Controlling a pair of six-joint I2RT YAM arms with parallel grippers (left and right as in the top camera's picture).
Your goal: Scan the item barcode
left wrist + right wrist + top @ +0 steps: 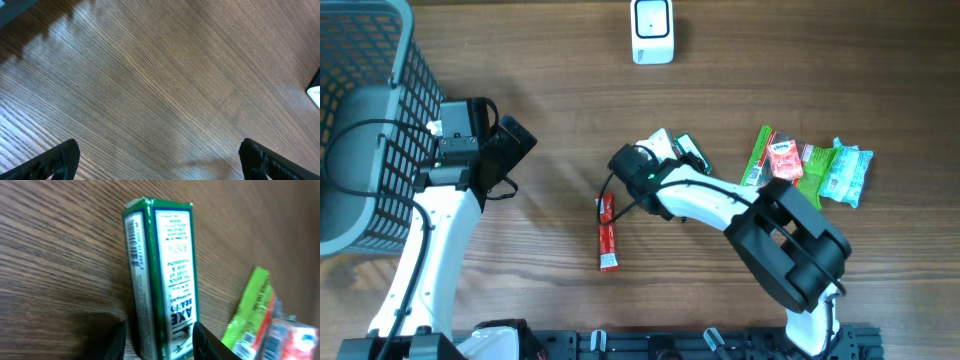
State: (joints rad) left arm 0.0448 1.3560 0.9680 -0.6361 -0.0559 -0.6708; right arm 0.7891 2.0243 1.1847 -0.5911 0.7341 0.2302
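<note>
The right gripper point(160, 341), flanking the green box point(165, 255) at the middle of the desk point(570, 110), clamped or loose I cannot tell, is risking letting it slip, its barcode point(134, 245) turning away.

Robot body, two units: left arm point(430, 235) and right arm point(705, 200) are built of white tubular links joined by rounded black housings. Black cables point(372, 123) are looped alongside. Fingers point(60, 160) are moulded in ribbed black plastic.
</note>
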